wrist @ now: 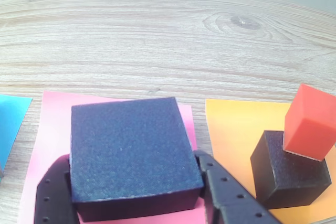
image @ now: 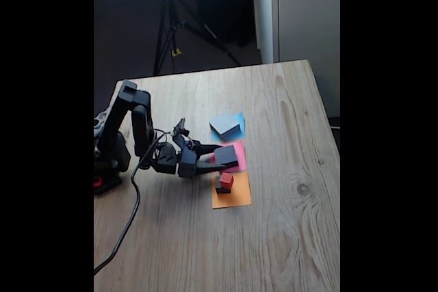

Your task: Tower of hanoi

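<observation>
Gripper [wrist: 137, 203] clamps the medium black block [wrist: 131, 153] by opposite flat sides over pink paper [wrist: 55, 124]; block looks light, rigid, grippy-textured.

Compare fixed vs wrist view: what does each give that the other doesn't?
Fixed view alone: the wide flat grey block on the blue paper square, the black arm, and a tripod beyond the wooden table.

Wrist view alone: close-up of both fingers flanking the medium black block.

Both: gripper at that block over pink paper; tiny red cube atop the small dark grey block on orange paper.
</observation>
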Robot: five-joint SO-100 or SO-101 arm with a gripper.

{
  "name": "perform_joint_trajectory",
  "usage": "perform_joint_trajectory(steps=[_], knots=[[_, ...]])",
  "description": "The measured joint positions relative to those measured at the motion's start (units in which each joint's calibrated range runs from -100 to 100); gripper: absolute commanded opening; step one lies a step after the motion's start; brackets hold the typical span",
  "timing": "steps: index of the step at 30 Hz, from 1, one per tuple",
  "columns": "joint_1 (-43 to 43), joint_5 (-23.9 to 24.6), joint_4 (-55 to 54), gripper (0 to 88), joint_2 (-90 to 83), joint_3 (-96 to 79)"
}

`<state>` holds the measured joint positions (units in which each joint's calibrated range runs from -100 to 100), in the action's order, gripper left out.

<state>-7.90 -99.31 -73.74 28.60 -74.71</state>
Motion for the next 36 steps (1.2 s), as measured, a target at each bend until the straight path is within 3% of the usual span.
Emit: perform_joint_trajectory(steps=[14, 19, 22, 28, 36], knots=[[1.4, 0.0, 28.7, 16.8, -28.7, -3.7], [1.4, 3.0, 43.4, 16.7, -39.2, -0.6], [1.5, 6.1, 56.2, 16.8, -46.9, 3.0], [2.9, 6.4, 88.0, 16.1, -59.3, 16.3], [6.0, 9.9, 128.9, 16.2, -62.3, 46.9]])
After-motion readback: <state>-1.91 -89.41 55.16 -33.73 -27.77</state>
